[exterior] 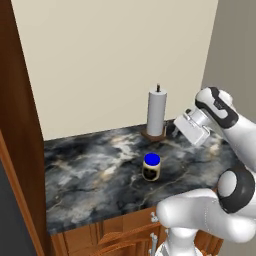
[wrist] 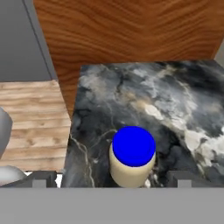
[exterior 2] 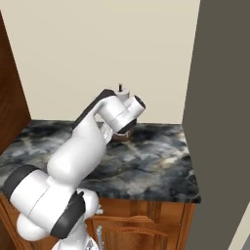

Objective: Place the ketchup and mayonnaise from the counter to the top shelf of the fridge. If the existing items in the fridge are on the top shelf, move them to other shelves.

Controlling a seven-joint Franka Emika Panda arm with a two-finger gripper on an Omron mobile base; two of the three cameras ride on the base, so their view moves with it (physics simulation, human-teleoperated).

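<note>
The mayonnaise is a cream jar with a blue lid, standing upright near the middle of the dark marble counter. In the hand view the mayonnaise sits low in the centre, between my two fingertips and further away along the counter. My gripper hangs above the counter, to the right of the jar and behind it, not touching it. The gripper is open, its fingertips wide apart with nothing held. The ketchup is out of view. A tall grey fridge front rises left of the counter; its shelves are hidden.
A paper towel roll on a wooden stand sits at the back of the counter near my hand. A dark wooden cabinet side bounds the counter on the left. Wooden drawers lie under the front edge. Plank floor shows beyond the counter's end.
</note>
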